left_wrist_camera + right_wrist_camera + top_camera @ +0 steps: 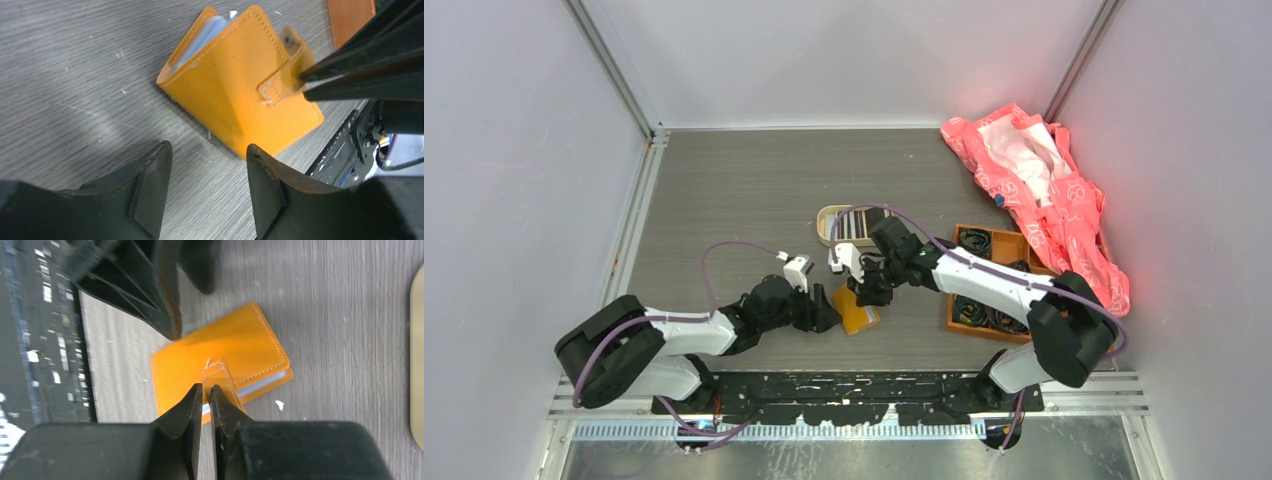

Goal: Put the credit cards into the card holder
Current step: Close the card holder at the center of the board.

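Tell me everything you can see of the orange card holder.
The card holder is a small flat orange wallet, leather-like, with pale stitching round its edges and pale blue lining showing at the open side. It lies closed on the grey table between the two arms, its top cover creased and slightly lifted. A strap with a round snap stud is unfastened; the right gripper pinches that strap. The left gripper hovers open beside one corner.

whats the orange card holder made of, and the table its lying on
The card holder looks like leather or faux leather, smooth with a slight sheen: pale stitched seams run along its edges. Which of the two cannot be told. The table looks like grey wood-grain laminate, matte, with fine streaked lines; real wood is possible.
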You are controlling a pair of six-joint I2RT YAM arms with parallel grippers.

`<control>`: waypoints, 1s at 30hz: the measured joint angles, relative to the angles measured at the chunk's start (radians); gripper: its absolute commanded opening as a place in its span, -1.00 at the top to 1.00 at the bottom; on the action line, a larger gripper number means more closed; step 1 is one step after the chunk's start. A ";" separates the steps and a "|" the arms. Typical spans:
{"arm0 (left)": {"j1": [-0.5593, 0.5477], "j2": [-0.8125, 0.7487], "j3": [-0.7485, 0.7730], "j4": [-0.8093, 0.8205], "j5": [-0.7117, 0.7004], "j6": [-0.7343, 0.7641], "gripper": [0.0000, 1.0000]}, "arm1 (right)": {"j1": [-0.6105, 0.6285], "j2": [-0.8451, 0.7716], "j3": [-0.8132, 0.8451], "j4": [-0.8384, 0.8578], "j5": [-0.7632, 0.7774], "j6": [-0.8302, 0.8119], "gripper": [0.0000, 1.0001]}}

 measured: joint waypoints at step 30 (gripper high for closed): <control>0.020 0.426 0.044 0.526 -0.014 -0.454 0.30 | -0.061 0.242 0.117 -0.161 0.198 -0.001 0.69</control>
